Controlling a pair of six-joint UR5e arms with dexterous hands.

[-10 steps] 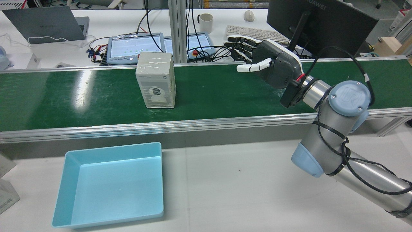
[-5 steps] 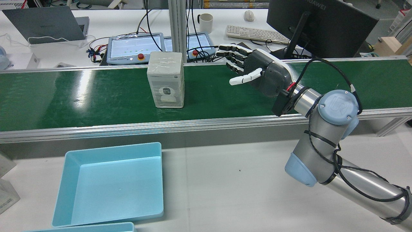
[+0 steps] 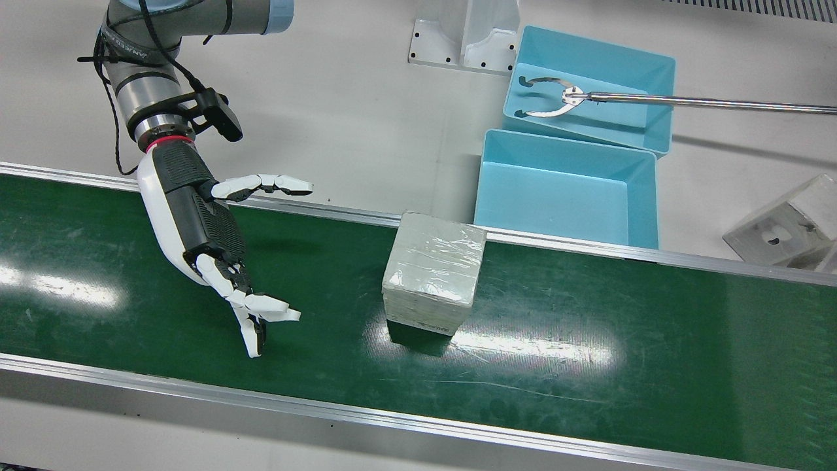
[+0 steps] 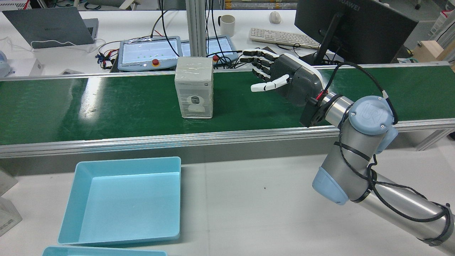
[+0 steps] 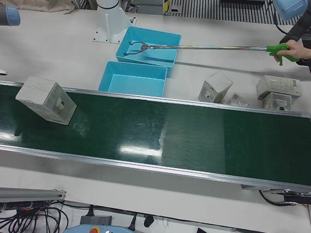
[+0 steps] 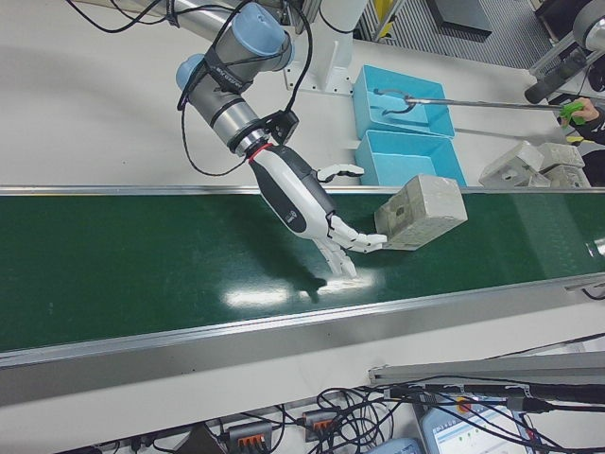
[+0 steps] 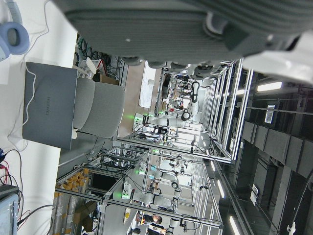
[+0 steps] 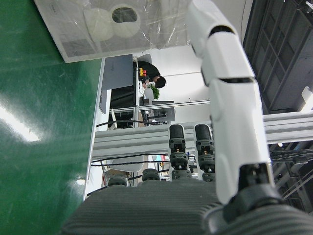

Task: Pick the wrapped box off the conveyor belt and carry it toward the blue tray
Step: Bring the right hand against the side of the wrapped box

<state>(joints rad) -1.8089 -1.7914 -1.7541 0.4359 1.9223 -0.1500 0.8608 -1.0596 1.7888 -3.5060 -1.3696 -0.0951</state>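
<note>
The wrapped box [image 3: 435, 271] [image 4: 194, 87] stands upright on the green conveyor belt [image 3: 588, 340], untouched. My right hand [image 3: 203, 229] [image 4: 284, 78] hovers open over the belt, a gap away from the box, its palm turned toward it and its fingers [image 8: 225, 98] spread. In the right hand view the box [image 8: 112, 24] shows ahead of the palm. The blue tray [image 4: 124, 202] [image 3: 562, 196] lies on the white table beside the belt. Only a dark strip of my left hand [image 7: 186, 24] shows, in its own view, so its fingers cannot be judged.
A long grabber tool [image 3: 549, 98], held by a person's hand [image 5: 286, 48], rests in a second blue tray [image 3: 588, 72] behind the first. Other wrapped boxes [image 5: 214, 87] lie on the table. A monitor [image 4: 352, 28] and keyboard [image 4: 284, 35] stand beyond the belt.
The box has travelled along the belt toward my right hand. The hand has shifted toward the box. A second blue tray has slid in behind the first.
</note>
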